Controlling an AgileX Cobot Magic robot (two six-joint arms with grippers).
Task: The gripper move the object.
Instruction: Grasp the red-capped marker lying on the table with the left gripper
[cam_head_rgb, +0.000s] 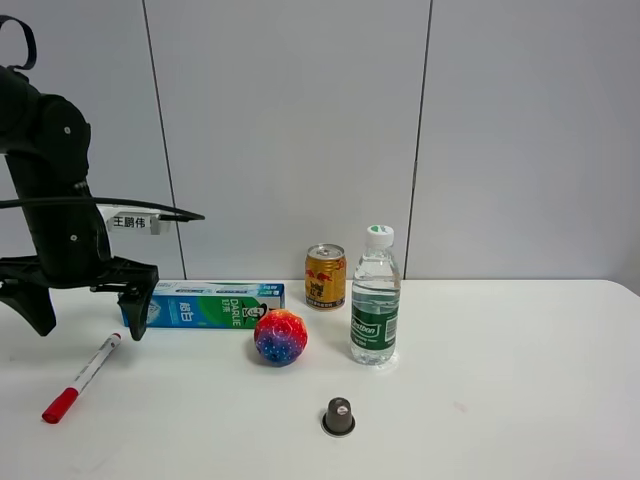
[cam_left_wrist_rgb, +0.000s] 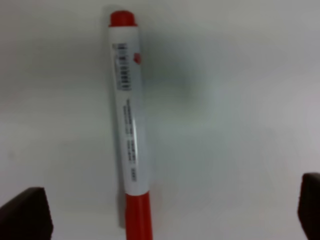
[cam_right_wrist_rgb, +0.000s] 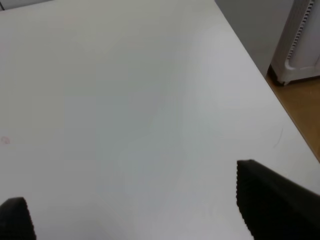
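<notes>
The white marker pen (cam_head_rgb: 86, 374) with its red cap (cam_head_rgb: 60, 405) lies flat on the white table at the front left, cap toward the front. My left gripper (cam_head_rgb: 88, 315) is open and hovers just above and behind the pen, one finger on each side. In the left wrist view the pen (cam_left_wrist_rgb: 131, 125) lies between the two black fingertips (cam_left_wrist_rgb: 25, 212), untouched, nearer one of them; the gripper (cam_left_wrist_rgb: 167, 212) holds nothing. My right gripper (cam_right_wrist_rgb: 145, 210) is open over bare table and is out of the exterior view.
A blue-green toothpaste box (cam_head_rgb: 215, 305) lies right of the left gripper. A multicoloured ball (cam_head_rgb: 280, 337), a gold can (cam_head_rgb: 325, 277), a water bottle (cam_head_rgb: 375, 300) and a small dark capsule (cam_head_rgb: 338, 415) stand mid-table. The table's edge (cam_right_wrist_rgb: 260, 75) shows in the right wrist view.
</notes>
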